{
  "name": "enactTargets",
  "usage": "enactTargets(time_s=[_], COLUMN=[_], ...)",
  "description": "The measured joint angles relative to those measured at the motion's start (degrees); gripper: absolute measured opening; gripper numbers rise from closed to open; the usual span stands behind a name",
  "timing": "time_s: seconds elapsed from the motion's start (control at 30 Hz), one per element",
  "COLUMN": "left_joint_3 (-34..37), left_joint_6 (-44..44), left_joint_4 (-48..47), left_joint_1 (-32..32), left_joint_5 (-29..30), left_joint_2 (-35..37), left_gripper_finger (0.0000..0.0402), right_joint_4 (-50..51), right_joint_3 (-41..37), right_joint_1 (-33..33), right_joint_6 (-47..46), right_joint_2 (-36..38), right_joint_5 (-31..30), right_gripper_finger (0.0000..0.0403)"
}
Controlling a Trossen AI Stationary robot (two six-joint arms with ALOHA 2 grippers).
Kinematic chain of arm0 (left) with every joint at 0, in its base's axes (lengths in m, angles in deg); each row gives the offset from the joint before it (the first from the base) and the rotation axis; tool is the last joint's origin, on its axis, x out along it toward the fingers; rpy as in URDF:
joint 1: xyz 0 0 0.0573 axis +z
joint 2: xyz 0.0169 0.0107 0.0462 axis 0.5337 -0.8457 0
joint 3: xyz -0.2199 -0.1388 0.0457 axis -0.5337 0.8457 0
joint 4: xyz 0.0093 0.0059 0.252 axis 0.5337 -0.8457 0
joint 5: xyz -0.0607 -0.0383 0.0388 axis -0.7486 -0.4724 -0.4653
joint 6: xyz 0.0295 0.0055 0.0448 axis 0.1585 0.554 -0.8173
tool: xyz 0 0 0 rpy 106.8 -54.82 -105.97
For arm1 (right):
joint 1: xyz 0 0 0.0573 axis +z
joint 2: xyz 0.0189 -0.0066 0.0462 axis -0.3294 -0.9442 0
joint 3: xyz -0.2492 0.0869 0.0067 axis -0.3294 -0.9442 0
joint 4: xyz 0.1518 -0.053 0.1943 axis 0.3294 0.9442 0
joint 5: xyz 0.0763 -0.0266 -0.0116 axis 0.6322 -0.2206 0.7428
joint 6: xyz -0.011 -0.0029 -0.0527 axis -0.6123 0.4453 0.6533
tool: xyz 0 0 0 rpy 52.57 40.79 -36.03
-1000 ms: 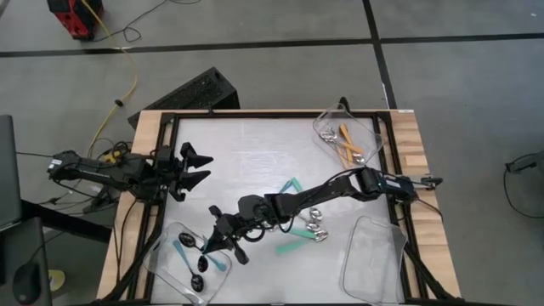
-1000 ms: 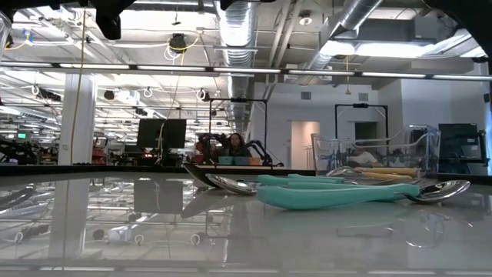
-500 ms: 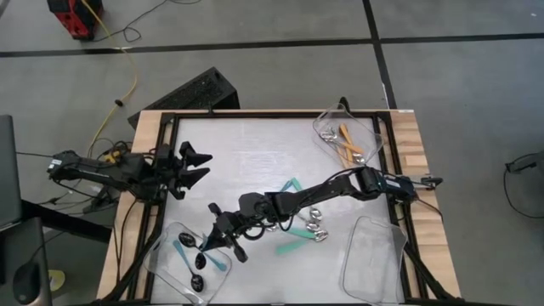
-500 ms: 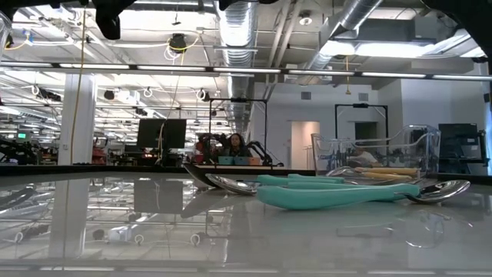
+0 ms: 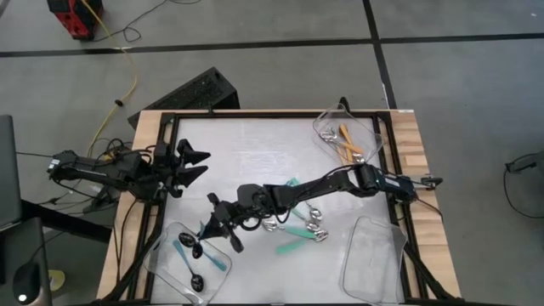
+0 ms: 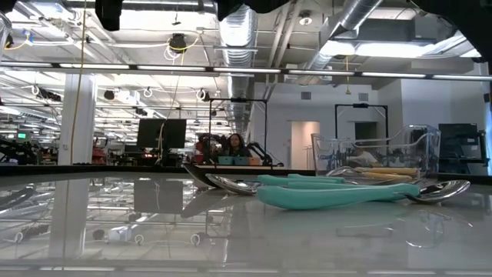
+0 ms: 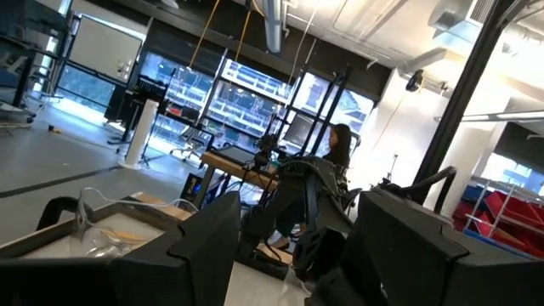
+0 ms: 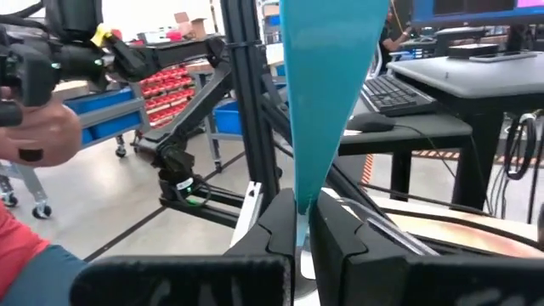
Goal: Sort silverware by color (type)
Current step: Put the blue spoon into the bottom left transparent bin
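High view puts the right gripper at the lower left of the frame, just above the near-left clear tray, with the right arm stretched across the table from the right edge. Its jaws are clenched on a thin blue spoon; the right wrist view shows the blue handle standing straight up out of the pinched fingers. That tray already holds blue-handled spoons with black bowls, so the step in hand looks like delivering this one to its mates.

To do it well, I would carry the gripper further toward the lower left until the spoon hangs over the open middle of the tray rather than its rim, lower it close to the tray floor, then release, so the light spoon does not bounce out or catch the clear wall. Keeping the wrist steady matters, since the handle is pinched at one narrow spot and could swing.

The teal spoons lie loose at centre, and the orange spoons sit in the upper-right tray. A third tray at lower right looks unfilled.

The left gripper waits at the left edge, jaws released.
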Motion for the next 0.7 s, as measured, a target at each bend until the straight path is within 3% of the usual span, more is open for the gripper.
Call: enactTargets(time_s=[0.6,0.7], left_joint_3=[0.0,0.0], left_joint_6=[-0.3,0.0], left_joint_4=[-0.6,-1.8], left_joint_1=[0.0,0.0], left_joint_5=[0.2,0.2], left_joint_2=[0.0,0.0], left_gripper_finger=[0.0226,0.0226], right_joint_4=[3.7,1.2], right_joint_3=[2.6,3.7], right_joint_1=[1.4,1.8], right_joint_6=[4.2,3.7], right_joint_2=[0.0,-2.7], right_joint_5=[0.8,1.0], right_gripper_finger=[0.0036,0.0036])
